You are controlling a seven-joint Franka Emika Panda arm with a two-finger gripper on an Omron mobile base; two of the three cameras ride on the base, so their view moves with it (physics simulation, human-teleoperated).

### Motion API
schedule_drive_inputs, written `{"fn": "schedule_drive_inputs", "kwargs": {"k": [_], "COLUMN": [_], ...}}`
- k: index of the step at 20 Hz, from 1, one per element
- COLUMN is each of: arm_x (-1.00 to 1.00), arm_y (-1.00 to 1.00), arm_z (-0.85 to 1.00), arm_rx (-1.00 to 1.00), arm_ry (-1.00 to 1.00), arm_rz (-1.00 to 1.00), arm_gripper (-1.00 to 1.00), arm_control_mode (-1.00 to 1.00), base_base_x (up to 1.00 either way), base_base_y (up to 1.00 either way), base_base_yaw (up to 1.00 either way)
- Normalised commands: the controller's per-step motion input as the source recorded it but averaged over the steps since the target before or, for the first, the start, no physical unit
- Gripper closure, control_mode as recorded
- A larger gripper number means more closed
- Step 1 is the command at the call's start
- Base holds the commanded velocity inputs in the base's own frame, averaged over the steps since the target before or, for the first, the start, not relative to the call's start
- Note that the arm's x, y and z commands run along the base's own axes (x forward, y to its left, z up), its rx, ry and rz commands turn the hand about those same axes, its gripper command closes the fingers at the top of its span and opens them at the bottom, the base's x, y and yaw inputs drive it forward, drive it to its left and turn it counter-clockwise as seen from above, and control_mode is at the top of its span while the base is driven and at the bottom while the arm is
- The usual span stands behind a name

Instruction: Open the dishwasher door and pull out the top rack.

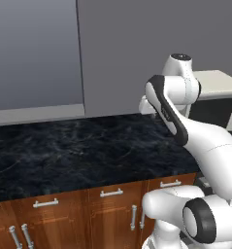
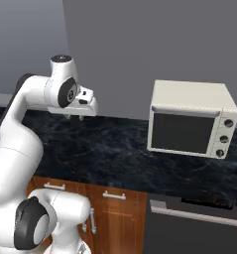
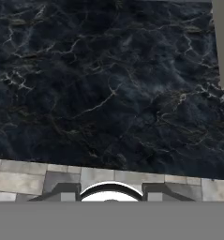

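While the dishwasher door [image 2: 194, 233] is sitting shut at the lower right of the right base view, below the counter [image 2: 120, 154] edge, with its grey bar handle [image 2: 197, 217] running along its top, you are not yet acting on it. The top rack is lying somewhere behind that closed panel, so I cannot say anything about it. A beige microwave [image 2: 192, 119] is standing on the counter directly above the door, and brown cabinet fronts [image 2: 115, 213] are lining the space to the left of it.

You are risking two things from here, as I judge it. Reaching down and right, the arm is likely to sweep close to the microwave. Aiming too far left, you would be catching a cabinet pull instead of the door bar.

The gripper [image 2: 74, 117] is hanging above the counter, left of the microwave and well apart from the door, pointing down at bare black marble. It is touching and holding nothing. How wide its jaws are standing, I cannot tell from these views.
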Motion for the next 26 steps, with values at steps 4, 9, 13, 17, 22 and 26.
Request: {"fn": "schedule_drive_inputs", "kwargs": {"k": [4,9,13,17,22,26], "arm_x": [-0.01,0.00,0.00,0.00,0.00,0.00], "arm_y": [0.00,0.00,0.00,0.00,0.00,0.00], "arm_z": [0.00,0.00,0.00,0.00,0.00,0.00], "arm_rx": [0.00,0.00,0.00,0.00,0.00,0.00], "arm_ry": [0.00,0.00,0.00,0.00,0.00,0.00], "arm_rz": [-0.03,0.00,0.00,0.00,0.00,0.00], "arm_gripper": [-1.00,-1.00,-1.00,-1.00,-1.00,-1.00], "arm_control_mode": [1.00,1.00,1.00,1.00,1.00,1.00], "base_base_x": [-0.01,-0.01,0.00,0.00,0.00,0.00], "base_base_y": [0.00,0.00,0.00,-0.02,-0.01,-0.01], "base_base_yaw": [-0.10,-0.37,-0.41,-0.38,-0.38,-0.35]}}
